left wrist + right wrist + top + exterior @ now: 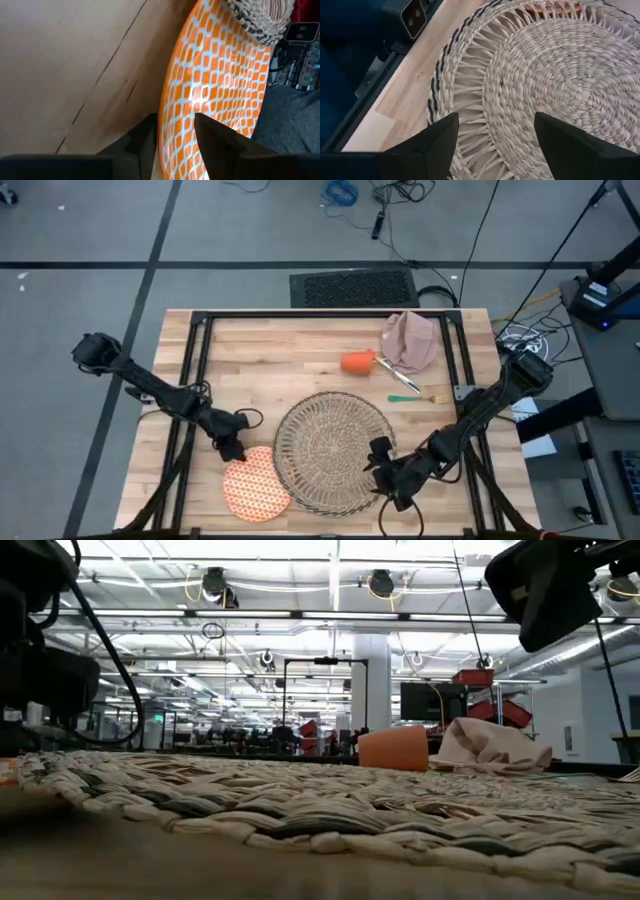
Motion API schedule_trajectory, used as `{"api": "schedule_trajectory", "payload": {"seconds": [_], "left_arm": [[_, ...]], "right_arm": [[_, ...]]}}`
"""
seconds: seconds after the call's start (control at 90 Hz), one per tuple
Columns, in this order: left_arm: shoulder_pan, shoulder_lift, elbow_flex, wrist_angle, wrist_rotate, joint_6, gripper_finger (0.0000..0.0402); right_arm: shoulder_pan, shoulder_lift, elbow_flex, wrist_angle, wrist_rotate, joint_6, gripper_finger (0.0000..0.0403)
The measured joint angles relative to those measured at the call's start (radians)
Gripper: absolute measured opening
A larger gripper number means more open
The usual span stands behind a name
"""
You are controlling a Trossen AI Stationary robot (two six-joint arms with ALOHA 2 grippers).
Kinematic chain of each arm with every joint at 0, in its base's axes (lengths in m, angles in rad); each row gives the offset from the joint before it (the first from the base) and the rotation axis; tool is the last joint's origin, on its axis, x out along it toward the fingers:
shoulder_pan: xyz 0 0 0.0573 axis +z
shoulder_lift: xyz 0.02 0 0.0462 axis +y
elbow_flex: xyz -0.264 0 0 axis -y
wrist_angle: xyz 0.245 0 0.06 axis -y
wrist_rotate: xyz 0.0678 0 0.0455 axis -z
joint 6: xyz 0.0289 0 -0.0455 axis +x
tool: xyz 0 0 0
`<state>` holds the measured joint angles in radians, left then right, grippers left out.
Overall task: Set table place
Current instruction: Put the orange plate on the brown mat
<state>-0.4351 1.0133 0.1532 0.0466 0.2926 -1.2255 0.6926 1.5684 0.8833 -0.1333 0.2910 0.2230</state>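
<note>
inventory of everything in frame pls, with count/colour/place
table: 1, light wood with black frame, under everything
placemat: 1, round woven wicker, near-centre of the table
plate: 1, orange-patterned, at the placemat's left edge, near the table's front
cup: 1, orange, on its side, behind the placemat
napkin: 1, beige cloth, crumpled, back right
cutlery: green- and white-handled pieces between cup and napkin, count unclear; a fork nearby
floor mat: 1, dark, on the floor behind the table
left hand: 1, dark, fingers astride the plate's rim
right hand: 1, dark, open over the placemat's front right edge
</note>
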Motion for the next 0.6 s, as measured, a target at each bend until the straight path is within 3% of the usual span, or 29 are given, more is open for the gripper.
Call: {"api": "schedule_trajectory", "payload": {"seconds": [0.6], "left_arm": [[-0.029, 0.204, 0.006, 0.192, -0.031, 0.003, 0.0111]], "right_arm": [[-0.006, 0.0, 0.0, -0.005, 0.028, -0.008, 0.0249]]}}
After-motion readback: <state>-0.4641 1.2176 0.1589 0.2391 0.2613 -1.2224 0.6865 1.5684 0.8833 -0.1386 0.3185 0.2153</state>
